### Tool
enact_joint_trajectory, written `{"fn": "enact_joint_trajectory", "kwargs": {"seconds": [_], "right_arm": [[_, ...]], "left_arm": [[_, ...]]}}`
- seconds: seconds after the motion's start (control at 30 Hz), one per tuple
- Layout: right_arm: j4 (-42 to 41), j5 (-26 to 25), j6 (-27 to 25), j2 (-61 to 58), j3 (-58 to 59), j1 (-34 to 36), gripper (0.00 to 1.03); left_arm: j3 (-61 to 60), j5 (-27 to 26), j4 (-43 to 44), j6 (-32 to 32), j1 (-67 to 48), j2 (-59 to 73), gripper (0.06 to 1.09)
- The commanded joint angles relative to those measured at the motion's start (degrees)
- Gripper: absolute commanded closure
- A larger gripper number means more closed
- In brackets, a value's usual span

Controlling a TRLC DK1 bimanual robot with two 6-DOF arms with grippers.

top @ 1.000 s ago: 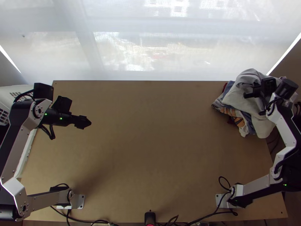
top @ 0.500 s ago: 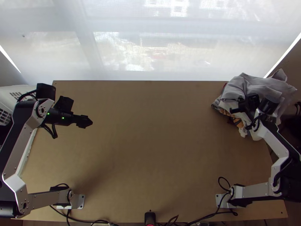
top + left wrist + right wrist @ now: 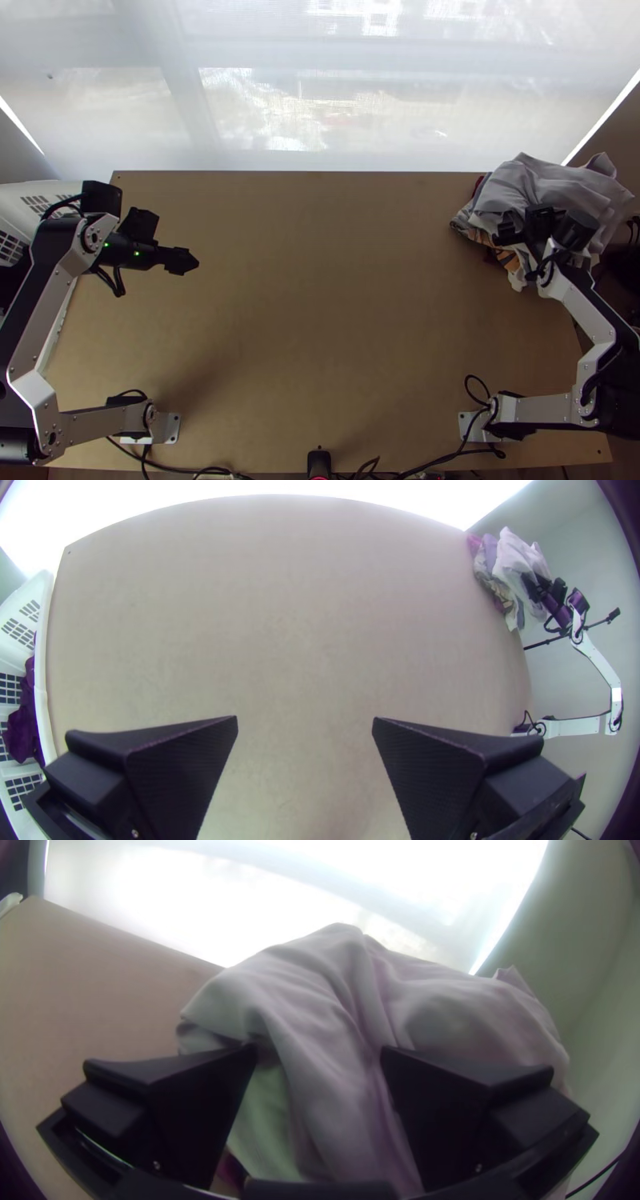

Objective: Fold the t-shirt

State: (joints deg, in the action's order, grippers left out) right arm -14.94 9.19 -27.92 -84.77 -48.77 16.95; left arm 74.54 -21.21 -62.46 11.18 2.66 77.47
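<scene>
One light grey cloth (image 3: 552,182), bunched on one clothes pile (image 3: 485,234) at the table's (image 3: 320,320) far right corner, lies under and ahead of the right gripper (image 3: 514,230), fingers apart, contact unclear. Left gripper (image 3: 182,260): over table's left part, fingers apart. Two grippers total.

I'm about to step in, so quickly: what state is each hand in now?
Left hand: open, holding nothing.
Right hand: open, not clamped on the pale cloth.
</scene>
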Motion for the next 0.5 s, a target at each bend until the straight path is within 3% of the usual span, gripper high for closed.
{"fn": "enact_joint_trajectory", "kwargs": {"seconds": [0.0, 0.3, 0.47], "right_arm": [[-0.35, -0.40, 0.50, 3.47, 0.08, -0.08, 0.05], [1.32, -0.40, 1.38, 12.53, 1.22, -2.27, 0.07], [-5.36, -1.72, 5.07, 11.12, -3.35, -2.36, 0.05]], "left_arm": [[-0.89, -0.06, 0.23, -0.19, 0.07, -0.92, 0.10], [-1.42, -0.06, 0.23, -0.63, -0.02, -1.36, 0.10], [-2.30, -0.06, 0.23, -1.25, -0.02, -1.80, 0.10]]}}
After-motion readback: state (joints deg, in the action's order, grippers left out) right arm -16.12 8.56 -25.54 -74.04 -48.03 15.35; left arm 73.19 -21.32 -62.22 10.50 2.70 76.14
